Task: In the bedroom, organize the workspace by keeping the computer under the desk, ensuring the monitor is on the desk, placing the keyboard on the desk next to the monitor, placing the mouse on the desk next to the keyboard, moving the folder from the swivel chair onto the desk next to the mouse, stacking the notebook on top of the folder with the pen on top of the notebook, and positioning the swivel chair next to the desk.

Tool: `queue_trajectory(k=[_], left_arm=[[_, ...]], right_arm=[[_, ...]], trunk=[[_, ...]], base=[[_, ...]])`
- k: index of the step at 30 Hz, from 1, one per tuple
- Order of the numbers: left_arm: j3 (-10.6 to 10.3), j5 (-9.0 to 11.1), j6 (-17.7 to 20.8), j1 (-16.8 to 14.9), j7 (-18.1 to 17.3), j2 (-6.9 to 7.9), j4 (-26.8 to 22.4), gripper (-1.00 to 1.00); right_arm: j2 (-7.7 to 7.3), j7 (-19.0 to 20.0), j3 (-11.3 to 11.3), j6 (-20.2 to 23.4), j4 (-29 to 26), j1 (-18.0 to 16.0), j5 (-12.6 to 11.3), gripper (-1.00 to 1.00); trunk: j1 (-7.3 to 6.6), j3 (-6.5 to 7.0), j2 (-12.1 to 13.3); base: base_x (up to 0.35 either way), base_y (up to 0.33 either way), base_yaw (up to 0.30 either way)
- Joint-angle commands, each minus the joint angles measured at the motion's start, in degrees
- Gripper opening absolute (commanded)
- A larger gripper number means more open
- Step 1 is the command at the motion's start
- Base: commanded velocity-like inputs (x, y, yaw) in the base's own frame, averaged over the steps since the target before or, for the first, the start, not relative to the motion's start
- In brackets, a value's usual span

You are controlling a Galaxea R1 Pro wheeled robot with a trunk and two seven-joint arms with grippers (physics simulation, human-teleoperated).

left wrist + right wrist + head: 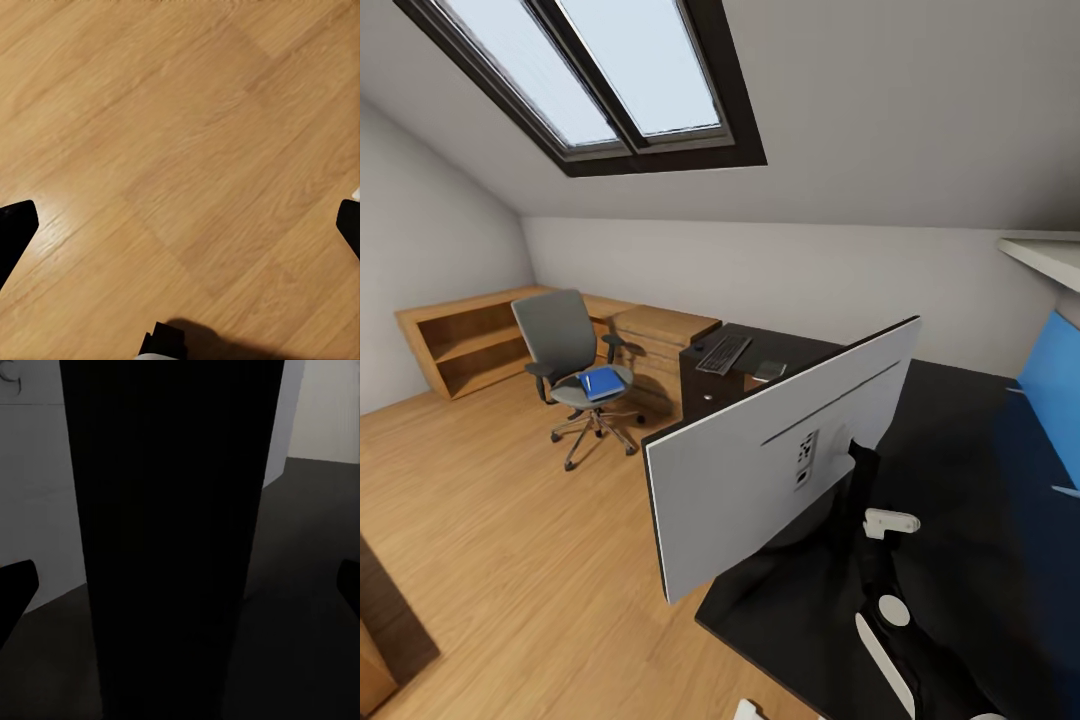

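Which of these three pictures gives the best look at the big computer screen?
The head view: the monitor stands on the black desk, its pale back and whole outline visible. The right wrist view is close up against its dark stand, with a bit of pale back panel beside. The left wrist view looks down at wood floor.

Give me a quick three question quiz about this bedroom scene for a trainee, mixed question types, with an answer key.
1. True or false: the folder lies on the chair seat.
2. Where is the keyboard? A) floor B) desk C) chair
3. Fill in: the monitor shows the head camera its ____ side.

Key: 1 true. 2 B. 3 back.
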Motion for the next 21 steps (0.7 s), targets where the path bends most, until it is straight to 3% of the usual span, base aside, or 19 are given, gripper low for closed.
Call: queue_trajectory(k=[1, 5, 6, 21], left_arm=[[-0.5, 0.1, -0.1, 0.0, 0.5, 0.02, -0.1, 1.0], [-0.5, 0.1, -0.1, 0.0, 0.5, 0.03, 0.0, 1.0], [-0.5, 0.1, -0.1, 0.0, 0.5, 0.03, 0.0, 1.0], [-0.5, 0.1, -0.1, 0.0, 0.5, 0.06, 0.0, 1.0]], right_arm=[[-0.09, -0.3, 0.4, -0.3, 0.0, -0.1, -0.6, 1.0], [-0.09, -0.4, 0.4, -0.3, 0.0, -0.1, -0.6, 1.0], [-0.09, -0.4, 0.4, -0.3, 0.0, -0.1, -0.6, -1.0], [-0.26, -0.3, 0.4, -0.3, 0.0, -0.1, -0.6, -1.0]], trunk=[[0.0, -0.06, 0.0], [0.0, -0.06, 0.0], [0.0, -0.06, 0.0], [0.0, -0.06, 0.0]], base=[[0.007, 0.0, 0.0], [0.003, 0.0, 0.0], [0.001, 0.0, 0.0], [0.0, 0.0, 0.0]])
